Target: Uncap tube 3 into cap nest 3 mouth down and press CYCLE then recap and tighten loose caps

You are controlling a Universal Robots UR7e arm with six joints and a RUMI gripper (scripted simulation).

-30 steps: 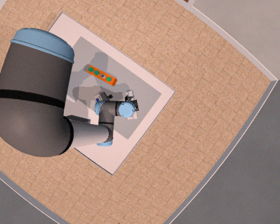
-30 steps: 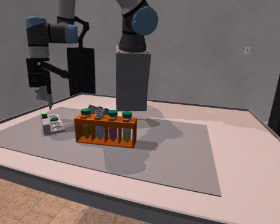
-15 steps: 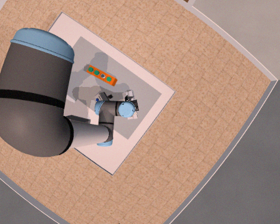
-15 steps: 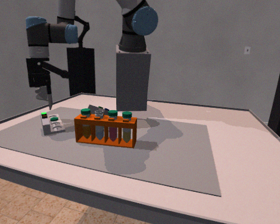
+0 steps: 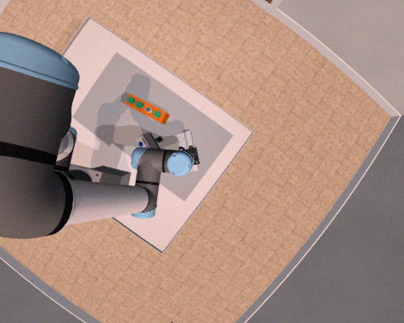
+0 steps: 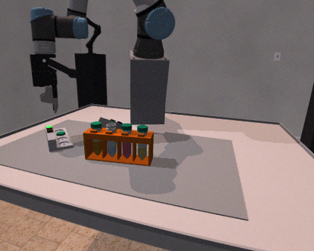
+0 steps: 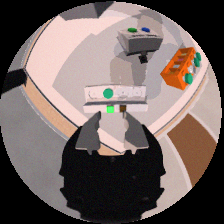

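The orange rack (image 5: 166, 118) (image 6: 118, 135) (image 7: 172, 78) holds four tubes. Tube 3 (image 6: 111, 147) is uncapped, with its clear threaded neck showing. Green caps sit on tube 1 (image 6: 142, 129), tube 2 (image 6: 126, 127) and tube 4 (image 6: 95, 125); I cannot tell whether one stands higher. A loose green cap (image 6: 61, 133) (image 7: 108, 93) sits flat in nest 3 of the white cap tray (image 6: 52, 145) (image 7: 115, 87). The tray's green lamp (image 6: 49, 128) (image 7: 110, 109) is lit; the amber lamp (image 7: 123, 108) is dark. My gripper (image 7: 111, 111) is partly open and empty, above and behind the tray.
The grey key housing (image 5: 150, 140) (image 7: 140, 45) stands between the tray and the arm's base. It carries the blue CYCLE key (image 5: 140, 143) (image 7: 145, 29) and the green READY key (image 7: 132, 30). The rack stands off to the tray's left as seen from the base.
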